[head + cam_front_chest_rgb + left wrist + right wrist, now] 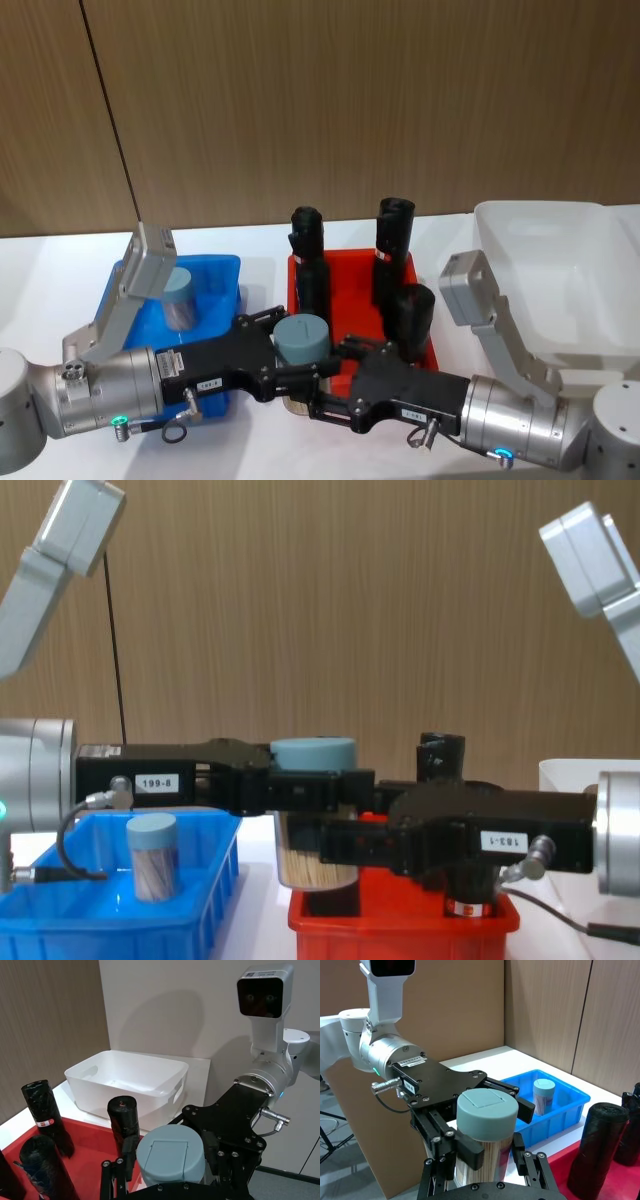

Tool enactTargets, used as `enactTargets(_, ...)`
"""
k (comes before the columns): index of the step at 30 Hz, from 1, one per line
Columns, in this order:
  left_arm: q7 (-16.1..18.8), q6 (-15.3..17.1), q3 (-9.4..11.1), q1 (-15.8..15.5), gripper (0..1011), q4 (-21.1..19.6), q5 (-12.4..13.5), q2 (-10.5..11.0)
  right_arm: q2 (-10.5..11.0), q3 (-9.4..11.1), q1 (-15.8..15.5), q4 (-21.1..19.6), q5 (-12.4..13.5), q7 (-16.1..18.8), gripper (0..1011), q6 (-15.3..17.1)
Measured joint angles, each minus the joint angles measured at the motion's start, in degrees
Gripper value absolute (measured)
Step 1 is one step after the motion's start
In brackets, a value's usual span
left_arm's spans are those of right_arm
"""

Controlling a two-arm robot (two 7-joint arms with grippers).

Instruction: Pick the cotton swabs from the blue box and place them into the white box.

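Plainly, if the left claw (pixel 280 352) let go before the right claw (pixel 328 375) gripped firmly, the swab tub (pixel 303 338) would drop beside the red bin (pixel 340 270). The left claw is letting go of it under the lid, aloft between blue box (pixel 215 270) and bin. The right claw grips it. The white box (pixel 540 250) sits well apart.

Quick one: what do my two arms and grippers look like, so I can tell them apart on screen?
The left gripper is labelled 199-8, the right gripper 183-1. Otherwise they match: silver cylindrical wrists with a small green-blue light, flat black gripper bodies dotted with screws, a grey boxy camera on an angled bracket, and a thin black cable from a metal plug.
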Motion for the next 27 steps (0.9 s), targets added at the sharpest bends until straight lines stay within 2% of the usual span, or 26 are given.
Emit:
enactTargets(2,0.0,0.0,0.0,0.0,874,0.0,0.0,0.0,0.0,0.0,0.0,0.1,0.0,-0.1,668,0.0)
enactTargets(4,0.0,0.0,0.0,0.0,953,0.0,0.0,0.0,0.0,-0.1,0.1,0.2,0.0,-0.2,668,-0.1)
enactTargets(8,0.0,-0.1,0.0,0.0,1003,0.0,-0.1,0.0,0.0,-0.2,0.2,0.4,0.0,-0.4,668,-0.1)
enactTargets(27,-0.1,-0.2,0.0,0.0,1003,-0.1,-0.2,0.0,1.0,0.0,0.0,0.9,0.6,-1.8,668,-0.7)
